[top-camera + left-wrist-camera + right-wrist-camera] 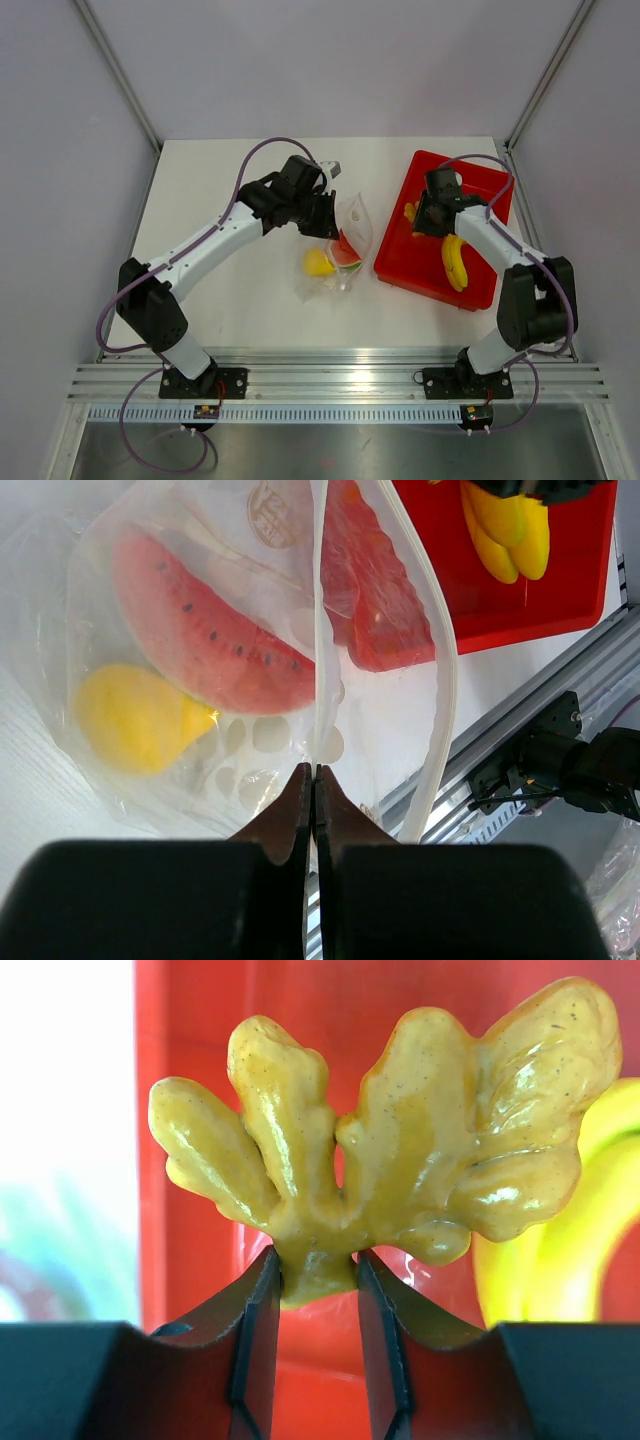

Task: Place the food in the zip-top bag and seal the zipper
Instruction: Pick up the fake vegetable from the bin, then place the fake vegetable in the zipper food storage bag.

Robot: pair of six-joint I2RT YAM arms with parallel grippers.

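The zip-top bag (352, 225) lies mid-table, mouth toward the tray. Inside it, in the left wrist view, are a watermelon slice (200, 630) and a yellow lump (135, 718). My left gripper (315, 772) is shut on one lip of the bag's mouth. The other lip, with the zipper strip (437, 630), arcs away, so the mouth gapes. My right gripper (317, 1260) is over the red tray (480, 285), shut on the stem of an orange-yellow knobbly piece (400, 1160). A yellow banana (455, 262) lies in the tray beside it.
The tray's raised rim (200, 1060) stands between the held piece and the bag. An aluminium rail (340, 380) runs along the table's near edge. Frame posts stand at the back corners.
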